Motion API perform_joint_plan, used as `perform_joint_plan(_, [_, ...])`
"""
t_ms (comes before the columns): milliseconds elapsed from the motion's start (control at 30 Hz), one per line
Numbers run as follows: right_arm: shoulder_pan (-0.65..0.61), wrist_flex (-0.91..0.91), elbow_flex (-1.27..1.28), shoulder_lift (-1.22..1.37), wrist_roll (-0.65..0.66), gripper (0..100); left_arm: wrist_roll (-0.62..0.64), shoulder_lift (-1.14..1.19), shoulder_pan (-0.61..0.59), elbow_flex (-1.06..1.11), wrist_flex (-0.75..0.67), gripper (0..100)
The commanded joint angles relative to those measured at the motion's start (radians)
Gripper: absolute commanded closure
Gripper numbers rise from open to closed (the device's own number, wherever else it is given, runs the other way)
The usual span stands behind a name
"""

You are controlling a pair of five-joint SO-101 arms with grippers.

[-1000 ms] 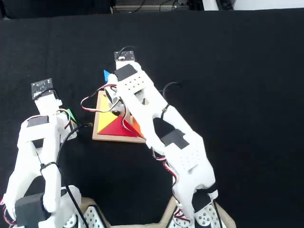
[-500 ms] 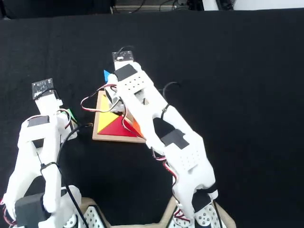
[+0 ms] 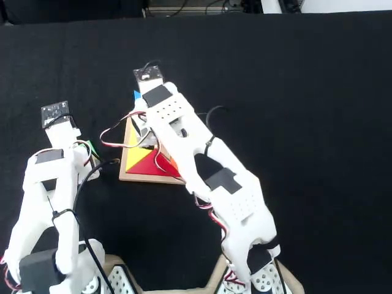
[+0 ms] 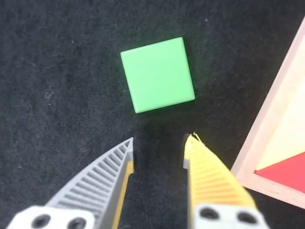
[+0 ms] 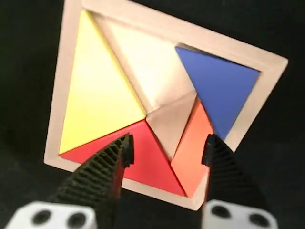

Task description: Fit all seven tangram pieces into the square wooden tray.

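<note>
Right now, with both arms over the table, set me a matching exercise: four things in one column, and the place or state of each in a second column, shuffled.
Things:
1. green square
2. yellow triangle
3. blue triangle
4. left gripper

Places or states:
A. in the wooden tray, edge to edge with the red triangle
B. jaws open, above the black cloth
C. flat on the black cloth, outside the tray
D. in the tray, against the orange piece

Pairs: 1-C, 2-A, 3-D, 4-B.
</note>
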Motion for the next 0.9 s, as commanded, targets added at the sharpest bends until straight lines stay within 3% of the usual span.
perform_joint_plan(0, [-0.009,-0.011,-0.116,-0.01,0.149,89.9,0.002,-0.018,0.008,-0.004,-0.005,82])
perform_joint_plan(67, [-0.008,-0.028,-0.153,-0.007,0.227,98.8,0.002,-0.018,0.008,-0.004,-0.005,82])
perform_joint_plan(300, [0.055,-0.135,-0.166,0.102,0.265,98.7,0.002,-0.018,0.008,-0.004,-0.005,82])
perform_joint_plan(867, [0.097,-0.051,-0.154,0.159,0.324,98.7,0.002,-0.018,0.008,-0.004,-0.005,82])
